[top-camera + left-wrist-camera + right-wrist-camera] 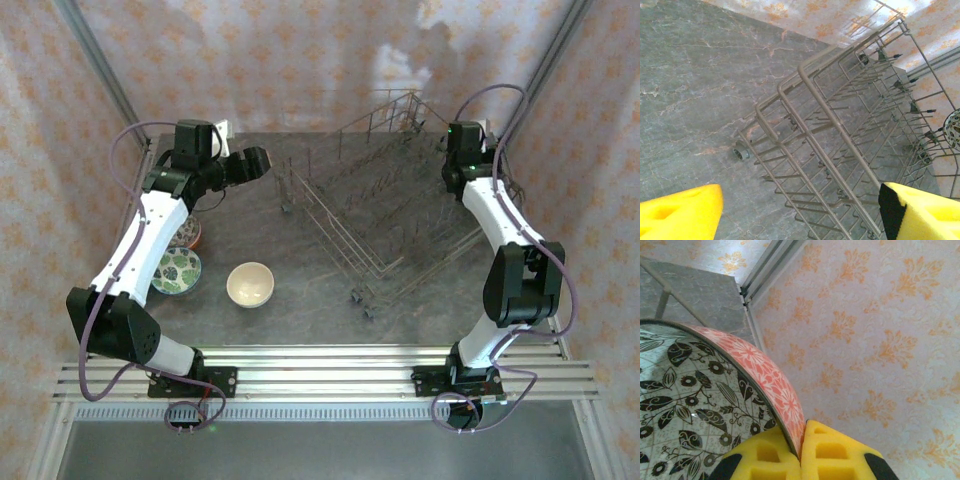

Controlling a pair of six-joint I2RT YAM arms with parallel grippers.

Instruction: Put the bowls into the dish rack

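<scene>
Right end effector, clamping patterned bowl rim

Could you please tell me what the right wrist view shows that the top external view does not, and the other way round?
Right wrist view: the right gripper shut on the rim of the leaf-patterned bowl, which has black leaves inside and pink flowers outside. Top external view: the dish rack, with the cream bowl and the green-patterned bowl standing upright to its left. Both: the grey table and the floral wallpaper.
</scene>
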